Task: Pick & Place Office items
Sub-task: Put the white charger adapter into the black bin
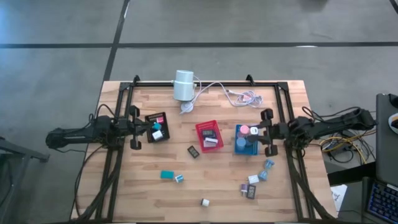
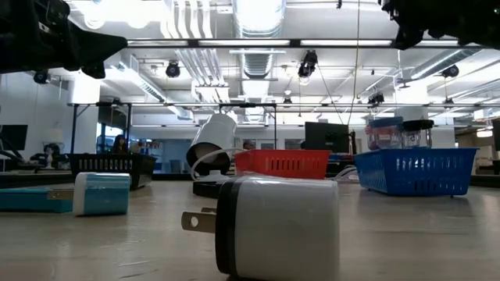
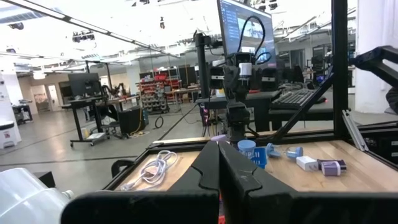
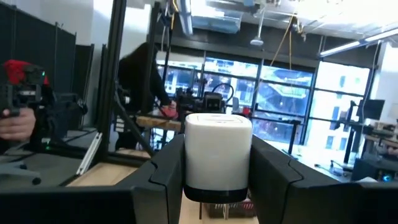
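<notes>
White charger block (image 4: 217, 155) sits clamped between the right tool (image 4: 217, 163) fingers in its wrist view. High view: right tool (image 1: 257, 132) hovers over blue tray (image 1: 239, 147); left tool (image 1: 153, 126), fully closed and empty, over black tray (image 1: 151, 118).

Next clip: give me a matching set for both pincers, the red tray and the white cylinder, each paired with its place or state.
Things:
1. left pincer
2. right pincer
3. red tray
4. cylinder

Places or states:
A. lies at the table's far edge, by the white cable
B. shut on a white block
C. stands between the black tray and the blue tray
D. shut, empty

Pairs: 1-D, 2-B, 3-C, 4-A
</notes>
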Controlling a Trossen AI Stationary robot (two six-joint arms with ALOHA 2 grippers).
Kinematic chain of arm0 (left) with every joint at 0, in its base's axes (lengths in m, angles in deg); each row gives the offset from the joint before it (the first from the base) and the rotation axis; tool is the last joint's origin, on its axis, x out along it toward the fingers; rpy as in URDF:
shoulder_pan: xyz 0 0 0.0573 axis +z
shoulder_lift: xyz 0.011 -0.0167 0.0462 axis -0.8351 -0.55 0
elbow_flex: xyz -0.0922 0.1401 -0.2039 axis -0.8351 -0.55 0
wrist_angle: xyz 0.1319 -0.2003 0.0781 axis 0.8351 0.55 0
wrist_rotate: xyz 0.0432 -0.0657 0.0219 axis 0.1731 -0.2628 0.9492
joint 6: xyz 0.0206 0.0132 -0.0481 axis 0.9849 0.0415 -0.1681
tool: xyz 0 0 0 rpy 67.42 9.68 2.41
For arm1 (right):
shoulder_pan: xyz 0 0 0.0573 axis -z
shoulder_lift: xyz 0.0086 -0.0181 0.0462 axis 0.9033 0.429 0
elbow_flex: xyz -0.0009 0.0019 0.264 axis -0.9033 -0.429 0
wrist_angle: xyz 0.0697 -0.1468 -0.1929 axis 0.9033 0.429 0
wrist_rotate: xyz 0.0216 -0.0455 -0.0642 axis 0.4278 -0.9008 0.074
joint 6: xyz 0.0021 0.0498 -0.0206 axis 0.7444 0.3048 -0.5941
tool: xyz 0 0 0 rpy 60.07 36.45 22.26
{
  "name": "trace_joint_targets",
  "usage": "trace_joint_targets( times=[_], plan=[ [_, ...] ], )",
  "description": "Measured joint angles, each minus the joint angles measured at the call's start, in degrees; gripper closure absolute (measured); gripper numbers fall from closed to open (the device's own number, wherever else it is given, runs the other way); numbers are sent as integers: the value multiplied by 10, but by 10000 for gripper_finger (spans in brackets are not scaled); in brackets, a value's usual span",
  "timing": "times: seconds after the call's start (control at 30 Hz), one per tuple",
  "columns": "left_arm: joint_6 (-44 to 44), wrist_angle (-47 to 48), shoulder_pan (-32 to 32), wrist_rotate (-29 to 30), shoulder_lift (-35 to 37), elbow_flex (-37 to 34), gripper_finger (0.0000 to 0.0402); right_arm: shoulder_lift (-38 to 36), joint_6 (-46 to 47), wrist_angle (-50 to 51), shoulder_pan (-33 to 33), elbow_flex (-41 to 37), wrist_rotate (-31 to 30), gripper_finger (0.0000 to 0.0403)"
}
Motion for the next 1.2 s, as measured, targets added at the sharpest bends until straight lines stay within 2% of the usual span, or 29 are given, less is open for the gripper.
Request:
trace_joint_targets(
  times=[0.37, 0.63, 0.8, 0.97, 1.2],
  plan=[
    [-12, 7, 0, -1, 0, 0, 401, -102, 1, 4, 0, -59, -18, 278],
    [-9, 9, 0, -2, 0, 0, 401, -143, -8, 74, 0, -61, -25, 278],
    [-19, 8, 0, -1, 0, 0, 401, -142, -5, 74, 0, -61, -31, 278],
    [-14, -10, 0, -1, -3, 0, 401, -126, 26, 35, 0, -61, -70, 278],
    [28, -43, 0, 12, -78, 16, 394, -36, 43, 25, 0, -6, -56, 278]
  ],
)
